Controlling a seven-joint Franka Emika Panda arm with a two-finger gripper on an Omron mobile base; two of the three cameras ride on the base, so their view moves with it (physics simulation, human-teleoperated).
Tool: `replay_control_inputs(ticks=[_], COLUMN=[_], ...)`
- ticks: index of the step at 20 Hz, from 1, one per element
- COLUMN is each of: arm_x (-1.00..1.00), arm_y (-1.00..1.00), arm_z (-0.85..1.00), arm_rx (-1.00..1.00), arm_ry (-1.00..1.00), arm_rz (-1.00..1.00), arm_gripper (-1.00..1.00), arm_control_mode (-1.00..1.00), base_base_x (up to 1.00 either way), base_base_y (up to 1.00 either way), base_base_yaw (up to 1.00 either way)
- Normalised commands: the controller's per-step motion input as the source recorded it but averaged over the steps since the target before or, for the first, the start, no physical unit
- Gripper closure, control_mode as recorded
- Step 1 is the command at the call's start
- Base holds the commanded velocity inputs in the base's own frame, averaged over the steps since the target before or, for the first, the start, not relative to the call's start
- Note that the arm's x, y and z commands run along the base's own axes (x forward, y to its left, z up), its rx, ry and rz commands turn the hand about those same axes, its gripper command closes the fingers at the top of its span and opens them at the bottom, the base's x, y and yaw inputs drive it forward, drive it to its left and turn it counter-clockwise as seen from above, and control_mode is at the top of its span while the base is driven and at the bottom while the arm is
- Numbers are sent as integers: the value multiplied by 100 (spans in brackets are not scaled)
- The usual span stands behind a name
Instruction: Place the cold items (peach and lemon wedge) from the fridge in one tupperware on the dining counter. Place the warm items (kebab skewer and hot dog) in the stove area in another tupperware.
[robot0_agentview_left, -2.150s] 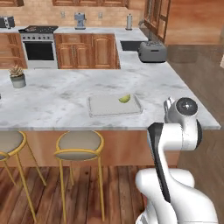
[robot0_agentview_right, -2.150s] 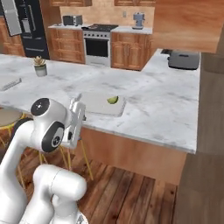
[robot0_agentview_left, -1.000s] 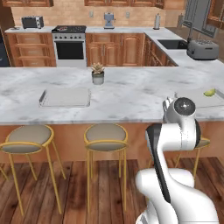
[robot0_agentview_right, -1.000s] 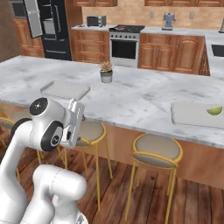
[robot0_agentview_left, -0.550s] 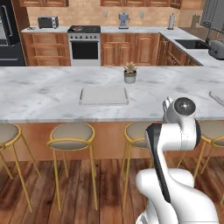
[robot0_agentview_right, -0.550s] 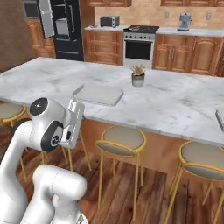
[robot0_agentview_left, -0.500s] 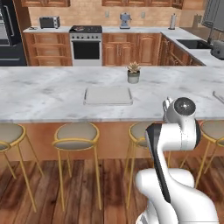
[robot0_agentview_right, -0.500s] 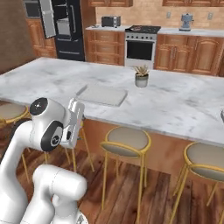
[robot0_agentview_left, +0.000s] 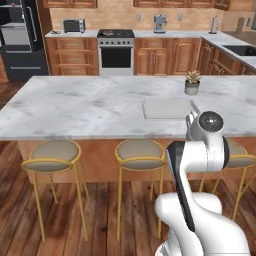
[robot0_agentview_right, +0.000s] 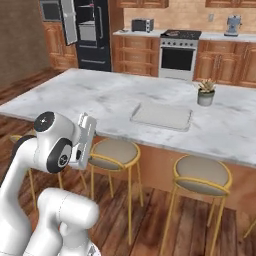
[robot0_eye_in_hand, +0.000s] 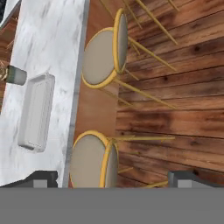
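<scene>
The arm is folded up close over its base, the hand tucked at its side. In the hand view the claw (robot0_eye_in_hand: 111, 177) points down at the floor with its two dark tips far apart: it is open and holds nothing.

Below it lies dark, grainy plank floor (robot0_eye_in_hand: 175, 113). Round stools (robot0_agentview_left: 140, 148) with padded beige seats and thin brass-yellow legs stand tucked under the edge of the tabletop (robot0_agentview_left: 90, 107), a long slab of white marble veined in grey over a reddish wood front.

On the marble rests a tupperware (robot0_agentview_left: 166, 108), a shallow pale-grey rectangular box with rounded corners, empty as far as can be seen. Just beyond it stands a small spiky plant (robot0_agentview_left: 192, 83) in a grey pot.

Far back are wooden cabinets, a steel stove (robot0_agentview_left: 116, 50), and a black fridge (robot0_agentview_right: 92, 32) with its door swung open.
</scene>
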Motion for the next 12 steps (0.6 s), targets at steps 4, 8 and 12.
replay_control_inputs(ticks=[4,8,12], arm_x=[0,0,0], arm_y=[0,0,0], arm_z=[0,0,0], arm_rx=[0,0,0], arm_ry=[0,0,0], arm_rz=[0,0,0], arm_gripper=[-100,-100,-100], arm_control_mode=[100,100,100], base_base_x=[0,0,0], base_base_y=[100,100,100], base_base_yaw=[0,0,-3])
